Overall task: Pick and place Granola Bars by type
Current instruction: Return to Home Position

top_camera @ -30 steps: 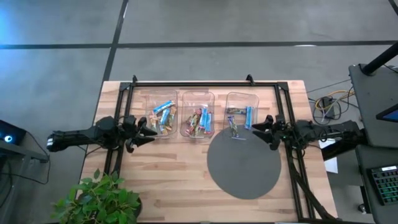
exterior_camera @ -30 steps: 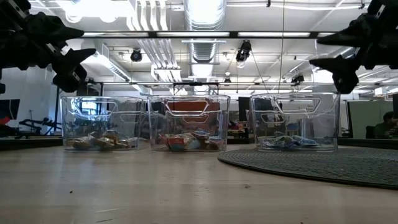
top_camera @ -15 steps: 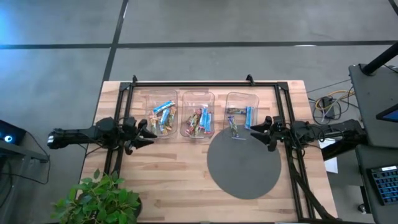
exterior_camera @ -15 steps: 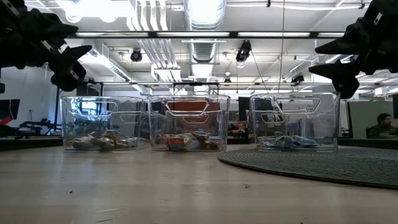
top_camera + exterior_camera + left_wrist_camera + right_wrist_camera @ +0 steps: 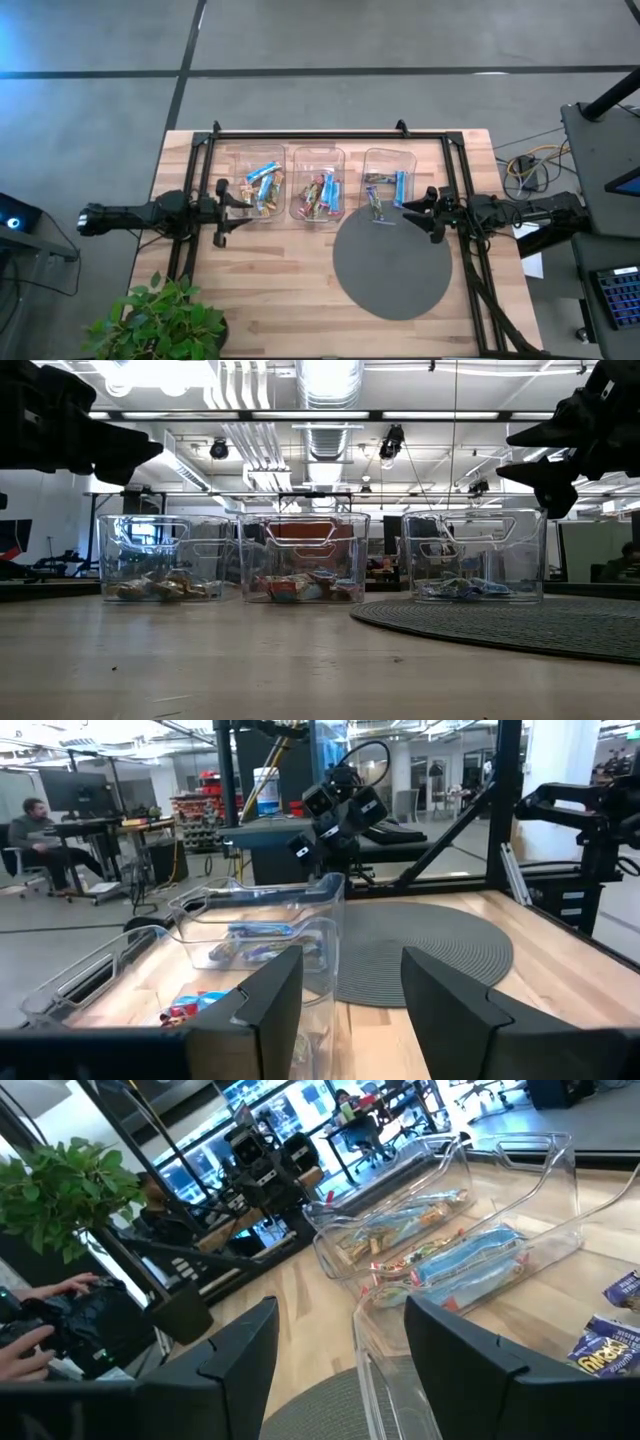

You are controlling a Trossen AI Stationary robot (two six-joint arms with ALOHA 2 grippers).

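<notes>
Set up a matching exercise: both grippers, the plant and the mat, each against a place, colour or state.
1. left gripper
2. right gripper
3. plant
4. mat

A. round and grey
B. open, beside the right bin
C. open, beside the left bin
D. green and leafy

Pairs: 1-C, 2-B, 3-D, 4-A
</notes>
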